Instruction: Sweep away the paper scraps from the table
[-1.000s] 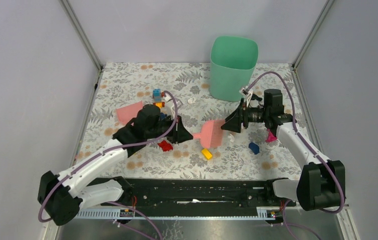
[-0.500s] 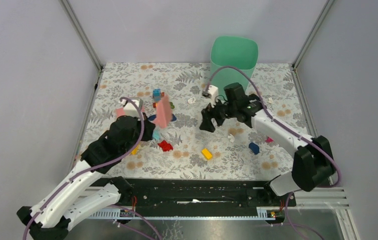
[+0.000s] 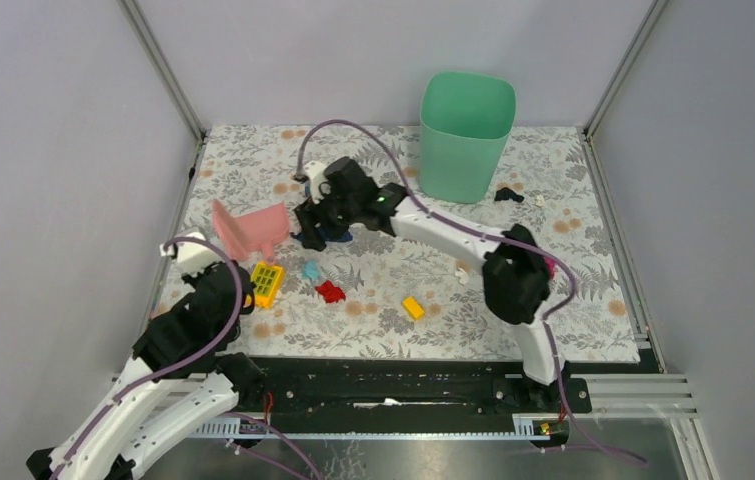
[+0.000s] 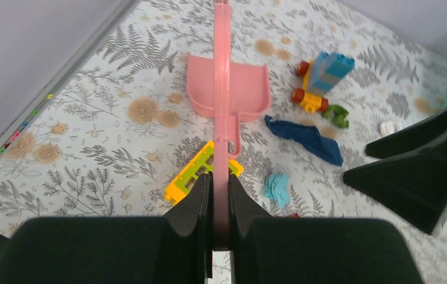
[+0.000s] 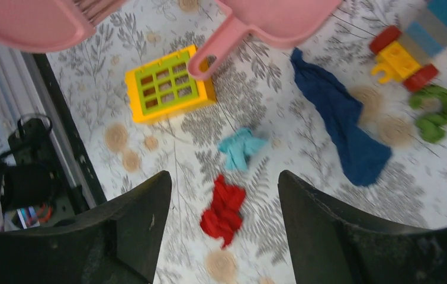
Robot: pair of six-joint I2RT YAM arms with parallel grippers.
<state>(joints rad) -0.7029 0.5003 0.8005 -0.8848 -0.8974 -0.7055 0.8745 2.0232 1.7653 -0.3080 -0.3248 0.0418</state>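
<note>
Left gripper (image 4: 219,195) clamped on pink brush (image 4: 222,35), right gripper (image 5: 224,177) wide apart, holding nothing, above red paper scrap, table (image 3: 573,300) left half.

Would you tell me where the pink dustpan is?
Top view: the dustpan lies left on the table, handle toward the yellow grid brick.

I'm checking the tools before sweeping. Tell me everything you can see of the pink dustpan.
The pink dustpan looks like plastic: a shallow scoop with raised side walls and a short handle ending in a hanging hole. It lies flat on the table, mouth away from the arms, handle end by the yellow grid piece. No gripper holds it; the brush hides part of it.
</note>
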